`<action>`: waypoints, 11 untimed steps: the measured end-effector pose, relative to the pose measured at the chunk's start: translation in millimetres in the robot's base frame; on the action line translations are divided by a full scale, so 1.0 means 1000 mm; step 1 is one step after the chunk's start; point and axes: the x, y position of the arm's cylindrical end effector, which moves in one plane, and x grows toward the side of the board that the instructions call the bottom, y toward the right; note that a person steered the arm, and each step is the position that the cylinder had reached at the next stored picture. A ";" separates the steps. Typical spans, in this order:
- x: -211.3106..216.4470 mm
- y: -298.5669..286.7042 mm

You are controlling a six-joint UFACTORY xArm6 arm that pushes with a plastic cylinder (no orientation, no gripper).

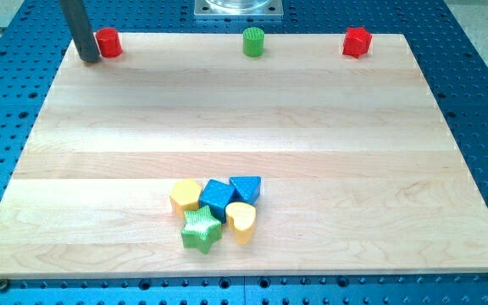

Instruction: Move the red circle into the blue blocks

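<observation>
Right up at the view's top left, my tip (pixel 89 59) sits just beside the red circle (pixel 108 42), on that block's left side.

No pincer on this arm, only a dark rod, so open or closed does not apply. The red circle stands at the far edge of the wooden table (pixel 244 127), well apart from the cluster near the view's bottom: a blue cube (pixel 217 199) and a blue triangle (pixel 246 187) touching, with a yellow hexagon (pixel 185 195), a yellow heart (pixel 242 220) and a green star (pixel 201 229) packed round them. Along the top edge also stand a green cylinder (pixel 253 41) and a second red block (pixel 357 41).
</observation>
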 end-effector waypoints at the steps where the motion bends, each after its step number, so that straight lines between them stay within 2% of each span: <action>1: -0.034 -0.023; 2: -0.045 0.024; 3: 0.048 0.085; 4: 0.092 0.092; 5: 0.055 0.068; 6: 0.050 0.137; 7: 0.111 0.200; 8: 0.109 0.200; 9: 0.135 0.208; 10: 0.207 0.211; 11: 0.164 0.212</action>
